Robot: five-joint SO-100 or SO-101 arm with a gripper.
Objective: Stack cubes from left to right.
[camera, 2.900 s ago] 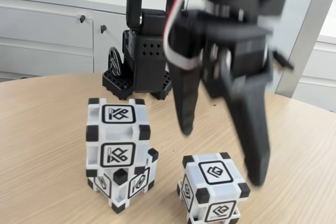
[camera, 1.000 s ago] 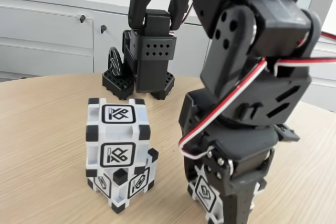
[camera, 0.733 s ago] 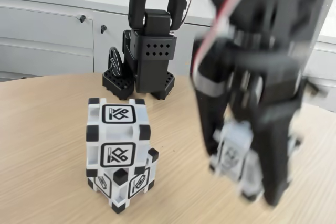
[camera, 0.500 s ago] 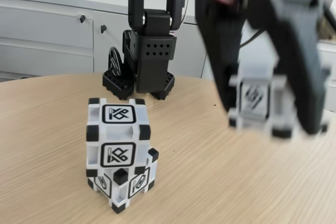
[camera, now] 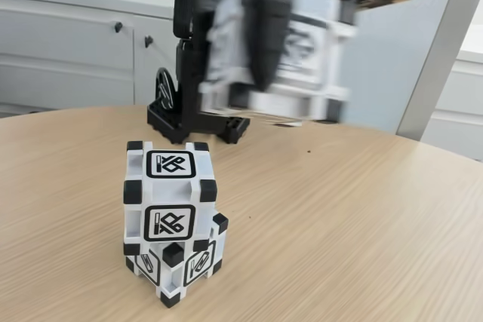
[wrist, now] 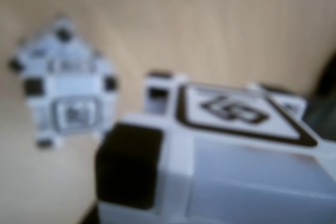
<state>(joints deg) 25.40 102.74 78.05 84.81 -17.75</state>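
Gripper (camera: 275, 54) is up in the air in the fixed view, motion-blurred, clamped on one cube (camera: 290, 62): a dark finger (camera: 264, 28) crosses the cube's front face and the cube hangs well clear of the table (camera: 362, 216). It sits above and to the right of the stack, in front of the arm base (camera: 196, 107). The other two cubes are stacked at lower left of the fixed view: the top cube (camera: 170, 190) sits roughly square to the camera, the bottom cube (camera: 181, 265) is turned so a corner points forward, and the two are touching. Wrist view is soft-focus: the held cube (wrist: 220, 150) takes up the lower right with its glyph face up and a black corner block toward the camera; the stack (wrist: 65, 82) shows from above at left, on the wood surface (wrist: 210, 24), apart from the held cube. White cabinets (camera: 68, 43) stand behind the table.
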